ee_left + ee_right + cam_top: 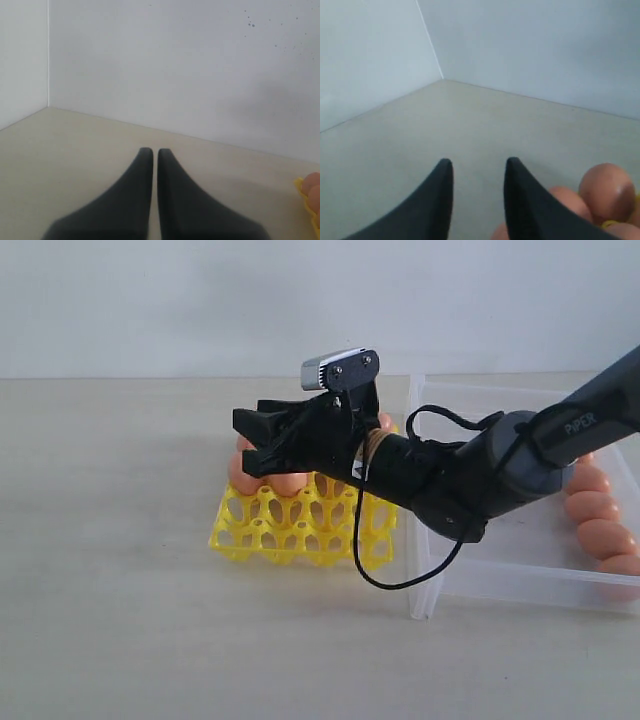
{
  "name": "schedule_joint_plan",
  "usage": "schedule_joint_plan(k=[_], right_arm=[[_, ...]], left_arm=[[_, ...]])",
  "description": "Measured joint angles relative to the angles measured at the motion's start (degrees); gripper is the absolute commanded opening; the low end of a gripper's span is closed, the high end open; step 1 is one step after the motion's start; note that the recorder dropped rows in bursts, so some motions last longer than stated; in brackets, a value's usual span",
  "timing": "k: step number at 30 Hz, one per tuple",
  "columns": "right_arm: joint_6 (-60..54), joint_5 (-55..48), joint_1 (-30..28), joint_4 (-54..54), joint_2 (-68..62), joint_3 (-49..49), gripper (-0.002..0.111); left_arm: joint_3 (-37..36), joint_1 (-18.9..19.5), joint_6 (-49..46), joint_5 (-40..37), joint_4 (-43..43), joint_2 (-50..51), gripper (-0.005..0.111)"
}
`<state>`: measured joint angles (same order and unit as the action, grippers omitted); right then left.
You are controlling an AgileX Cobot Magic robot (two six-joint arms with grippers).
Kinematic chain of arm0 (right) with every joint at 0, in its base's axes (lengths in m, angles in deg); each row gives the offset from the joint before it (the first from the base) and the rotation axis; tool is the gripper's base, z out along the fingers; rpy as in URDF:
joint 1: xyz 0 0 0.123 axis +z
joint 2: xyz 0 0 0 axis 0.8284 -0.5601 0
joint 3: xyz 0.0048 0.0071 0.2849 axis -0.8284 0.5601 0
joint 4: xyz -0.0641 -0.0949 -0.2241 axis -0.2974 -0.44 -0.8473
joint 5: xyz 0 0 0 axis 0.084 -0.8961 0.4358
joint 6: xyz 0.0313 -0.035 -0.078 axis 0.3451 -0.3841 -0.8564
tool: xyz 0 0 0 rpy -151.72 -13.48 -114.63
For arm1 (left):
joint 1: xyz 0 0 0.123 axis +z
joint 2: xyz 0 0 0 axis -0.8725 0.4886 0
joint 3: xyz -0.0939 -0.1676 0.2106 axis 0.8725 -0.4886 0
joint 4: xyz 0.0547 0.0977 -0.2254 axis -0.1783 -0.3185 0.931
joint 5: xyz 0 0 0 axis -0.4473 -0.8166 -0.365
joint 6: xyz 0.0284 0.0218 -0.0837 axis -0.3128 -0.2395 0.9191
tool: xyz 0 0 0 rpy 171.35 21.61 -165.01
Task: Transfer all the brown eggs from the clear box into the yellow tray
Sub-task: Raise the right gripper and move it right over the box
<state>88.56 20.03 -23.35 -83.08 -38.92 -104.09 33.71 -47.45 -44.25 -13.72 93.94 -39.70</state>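
Note:
The yellow tray (300,530) lies on the table left of the clear box (500,570). A few brown eggs (285,482) sit in the tray's far cups, partly hidden by my right gripper (243,440), which hovers just above them. In the right wrist view this gripper (479,162) is open with only bare table between its fingers, and eggs (606,186) lie beside one finger. Several more eggs (595,508) line the clear box's right side. My left gripper (150,151) is shut on nothing, above bare table, with the tray's edge (300,186) and eggs (314,185) at the frame's border.
The right arm (480,475) reaches across the clear box's left wall, and its black cable (400,580) loops down beside the tray. A white wall closes the table's far side. The tray's near cups are unfilled.

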Motion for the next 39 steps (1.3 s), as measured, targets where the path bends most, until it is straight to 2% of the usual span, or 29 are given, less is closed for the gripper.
schedule_joint_plan(k=[2,7,10,13,19,25,27,30,33,36,39], right_arm=[[1.9,-0.8,0.0,-2.1,0.0,0.0,-0.001],[8.8,-2.3,0.0,-10.6,0.1,0.0,0.000],[8.7,-2.5,0.0,-18.1,2.3,0.2,0.000],[7.8,-7.2,0.0,-25.8,6.5,0.2,0.000],[14.6,-35.1,0.0,-40.5,17.0,0.2,0.000],[20.3,-64.4,0.0,-42.2,23.5,0.2,0.000],[18.8,-71.6,0.0,-39.9,24.7,0.2,0.000],[9.0,-80.7,0.0,-29.5,25.6,0.2,0.000],[-9.0,-90.4,-1.7,-8.7,25.7,-1.2,0.000],[-24.9,-101.8,-6.5,10.9,25.7,-2.9,0.000],[-35.3,-111.7,-11.6,22.7,25.7,-3.3,0.000]], left_arm=[[0.0,0.0,0.0,0.0,0.0,0.0,0.004],[0.0,0.0,0.0,0.0,0.0,0.0,0.004],[0.0,0.0,0.0,0.0,0.0,0.0,0.004],[0.0,0.0,0.0,0.0,0.0,0.0,0.004],[0.0,0.0,0.0,0.0,0.0,0.0,0.004],[0.0,0.0,0.0,0.0,0.0,0.0,0.004],[0.0,0.0,0.0,0.0,0.0,0.0,0.004],[0.0,0.0,0.0,0.0,0.0,0.0,0.004],[0.0,0.0,0.0,0.0,0.0,0.0,0.004],[0.0,0.0,0.0,0.0,0.0,0.0,0.004],[0.0,0.0,0.0,0.0,0.0,0.0,0.004]])
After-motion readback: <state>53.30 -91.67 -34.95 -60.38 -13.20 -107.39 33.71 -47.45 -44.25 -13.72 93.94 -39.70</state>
